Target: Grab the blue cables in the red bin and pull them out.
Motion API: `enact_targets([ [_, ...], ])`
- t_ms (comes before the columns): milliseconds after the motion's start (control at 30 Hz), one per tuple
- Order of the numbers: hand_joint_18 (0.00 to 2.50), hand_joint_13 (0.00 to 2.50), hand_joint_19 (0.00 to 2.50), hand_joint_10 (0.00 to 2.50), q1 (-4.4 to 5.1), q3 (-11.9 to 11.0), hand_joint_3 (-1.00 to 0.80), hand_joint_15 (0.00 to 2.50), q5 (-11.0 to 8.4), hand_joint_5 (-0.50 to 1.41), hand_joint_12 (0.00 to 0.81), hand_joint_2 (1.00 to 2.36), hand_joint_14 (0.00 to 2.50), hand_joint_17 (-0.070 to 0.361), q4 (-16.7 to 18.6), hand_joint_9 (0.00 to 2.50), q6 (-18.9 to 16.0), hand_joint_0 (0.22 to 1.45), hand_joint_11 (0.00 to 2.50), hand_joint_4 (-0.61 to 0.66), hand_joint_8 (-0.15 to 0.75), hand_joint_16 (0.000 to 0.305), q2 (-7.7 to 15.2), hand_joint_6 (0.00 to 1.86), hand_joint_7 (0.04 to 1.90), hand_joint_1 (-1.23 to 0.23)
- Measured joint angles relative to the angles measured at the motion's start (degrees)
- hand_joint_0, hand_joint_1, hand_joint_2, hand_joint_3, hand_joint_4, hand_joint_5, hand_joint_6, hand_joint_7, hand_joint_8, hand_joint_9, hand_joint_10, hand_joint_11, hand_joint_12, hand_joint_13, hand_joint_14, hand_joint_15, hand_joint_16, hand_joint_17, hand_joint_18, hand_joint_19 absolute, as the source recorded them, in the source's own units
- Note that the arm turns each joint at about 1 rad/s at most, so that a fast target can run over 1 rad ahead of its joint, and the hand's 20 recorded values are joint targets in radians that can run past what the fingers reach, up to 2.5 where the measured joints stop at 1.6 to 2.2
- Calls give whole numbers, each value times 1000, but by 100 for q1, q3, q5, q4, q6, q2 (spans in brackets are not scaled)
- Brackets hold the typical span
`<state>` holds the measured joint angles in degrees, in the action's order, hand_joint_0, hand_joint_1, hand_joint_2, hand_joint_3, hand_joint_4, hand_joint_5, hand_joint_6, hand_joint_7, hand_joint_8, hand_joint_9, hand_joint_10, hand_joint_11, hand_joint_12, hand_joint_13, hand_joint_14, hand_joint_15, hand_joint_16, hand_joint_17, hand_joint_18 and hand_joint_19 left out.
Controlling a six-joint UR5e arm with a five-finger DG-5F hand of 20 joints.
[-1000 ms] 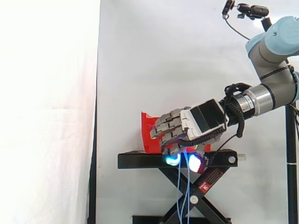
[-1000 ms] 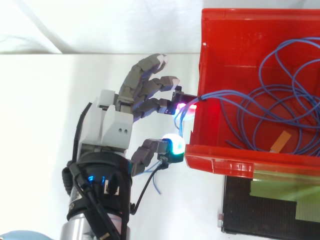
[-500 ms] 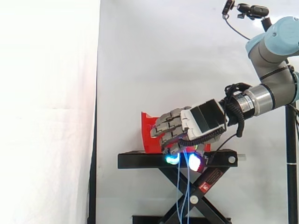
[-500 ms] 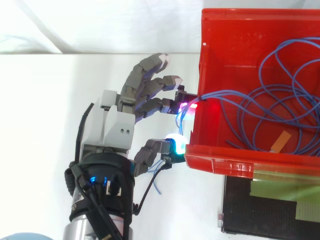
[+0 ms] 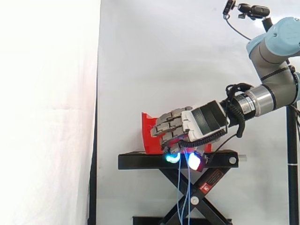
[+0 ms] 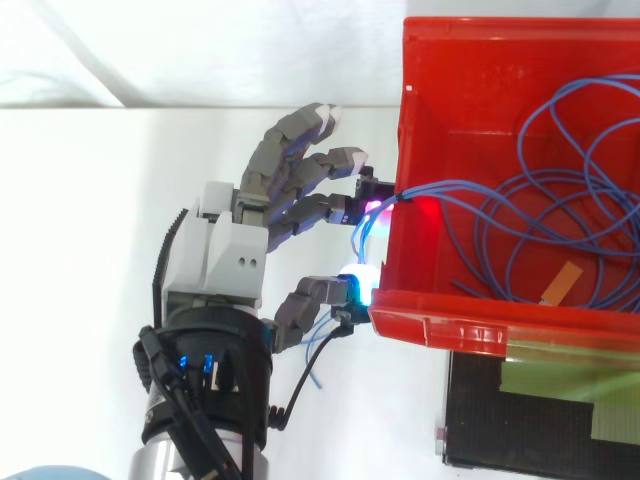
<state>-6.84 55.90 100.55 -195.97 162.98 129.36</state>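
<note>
So, grasp step, not the pull yet. The grey multi-fingered robot hand [image 6: 215, 260] sits just outside the front wall of the red plastic bin [image 6: 440, 325], which stands on the black scissor-lift stand [image 5: 140, 161].

Most of the thin blue cables [image 6: 445, 184] lie coiled inside the bin. A few strands run over the front wall and drop past the stand's deck, as the side view shows.

Hand state: fingers loosely extended, slightly bent. The magenta-lit fingertip [image 6: 372, 206] is at the wall where the strands cross it, and the thumb pad [image 6: 352, 290] is close to the bin's near corner. Thumb and fingers are apart. The hanging strands pass through that gap, and I read them as not clamped, so the hand holds nothing as far as I can see.

Next move, my call:
- Close thumb against fingers on the draped strands, just outside the wall.
- Confirm the pinch, since thin cable slips easily off fat pads.
- Retract away from the bin, roughly along the strands, so the coils feed over the wall.

Risk: the coils may snag on the wall and drag or tip the bin.
</note>
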Motion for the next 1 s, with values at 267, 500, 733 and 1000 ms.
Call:
enact_targets([
  [267,307,470,520,13,13,0,-1000,406,-10,941,301,1000,14,89,-11,715,91,831,491,243,259,40,1,9,690,-807],
  [500,311,475,514,15,24,0,-1000,406,-24,977,299,1000,16,88,-54,718,97,836,479,228,258,39,-1,5,735,-807],
  [733,313,481,514,13,31,1,-1000,407,-26,994,297,1000,14,88,-64,723,97,842,483,228,256,39,0,4,763,-805],
  [1000,315,482,513,13,34,1,-1000,410,-27,996,297,1000,14,87,-63,727,99,843,495,221,253,39,0,4,761,-805],
])
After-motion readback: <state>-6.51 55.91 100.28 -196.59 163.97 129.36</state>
